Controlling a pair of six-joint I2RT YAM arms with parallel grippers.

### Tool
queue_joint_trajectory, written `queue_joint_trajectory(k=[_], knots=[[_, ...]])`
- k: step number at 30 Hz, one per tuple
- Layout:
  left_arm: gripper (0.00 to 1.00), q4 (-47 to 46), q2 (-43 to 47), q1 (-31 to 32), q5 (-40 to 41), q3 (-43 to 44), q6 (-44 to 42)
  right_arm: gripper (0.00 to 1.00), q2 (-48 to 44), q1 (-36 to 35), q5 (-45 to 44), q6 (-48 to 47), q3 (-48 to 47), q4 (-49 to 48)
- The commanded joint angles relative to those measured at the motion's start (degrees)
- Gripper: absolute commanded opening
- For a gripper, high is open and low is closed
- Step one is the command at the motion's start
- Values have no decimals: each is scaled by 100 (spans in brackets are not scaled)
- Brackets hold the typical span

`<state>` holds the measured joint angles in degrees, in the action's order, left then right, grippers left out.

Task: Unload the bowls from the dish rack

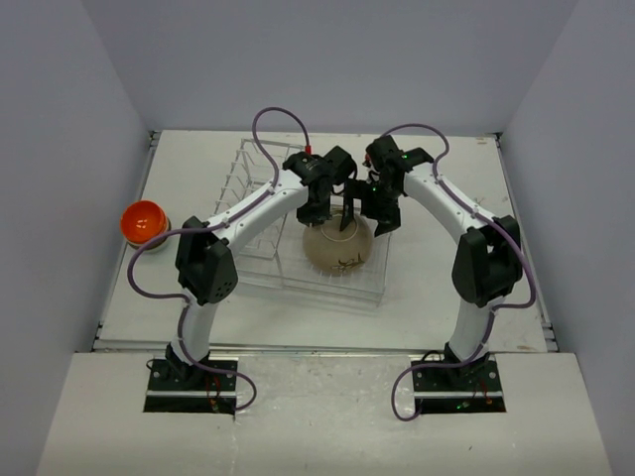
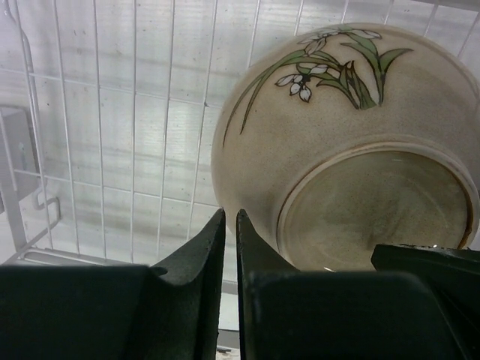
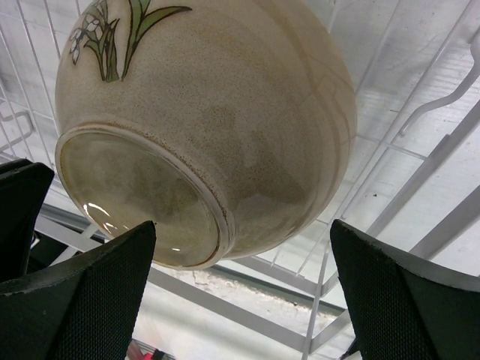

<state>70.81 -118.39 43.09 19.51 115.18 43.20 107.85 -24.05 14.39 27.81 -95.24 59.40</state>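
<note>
**Top view.** I am working on the step of lifting the tan bowl (image 1: 337,250) out of the dish rack (image 1: 298,282). The bowl is lying upside down in the low basket section. The left end effector (image 1: 322,203) and right end effector (image 1: 382,213) are hovering over it. Only this view is showing an orange bowl (image 1: 142,220), which is sitting out on the surface (image 1: 427,297) well left of the rack. I cannot read the jaws from here.

**Left wrist view.** The left end effector (image 2: 231,225) is holding nothing. Its fingers are standing almost together, with only a slit between them. It is hanging just beside the bowl's wall, outside the foot ring (image 2: 300,196).

**Right wrist view.** The right end effector (image 3: 241,229) is standing wide open, with one finger over the bowl's foot and the other out past its wall. I cannot tell whether either finger is touching it. I am judging that the next move calls for lowering these jaws around the rounded wall and closing squarely, since the glaze is looking slippery.
</note>
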Motion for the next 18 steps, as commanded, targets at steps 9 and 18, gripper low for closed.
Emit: queue_joint_trajectory(k=[9,18], knots=[[10,-146,9,-152,176,-381,-128,71,131,32,-77,-101,50,-68],[9,-260,-44,-152,71,-601,-154,15,78,32,2,-136,85,-139]])
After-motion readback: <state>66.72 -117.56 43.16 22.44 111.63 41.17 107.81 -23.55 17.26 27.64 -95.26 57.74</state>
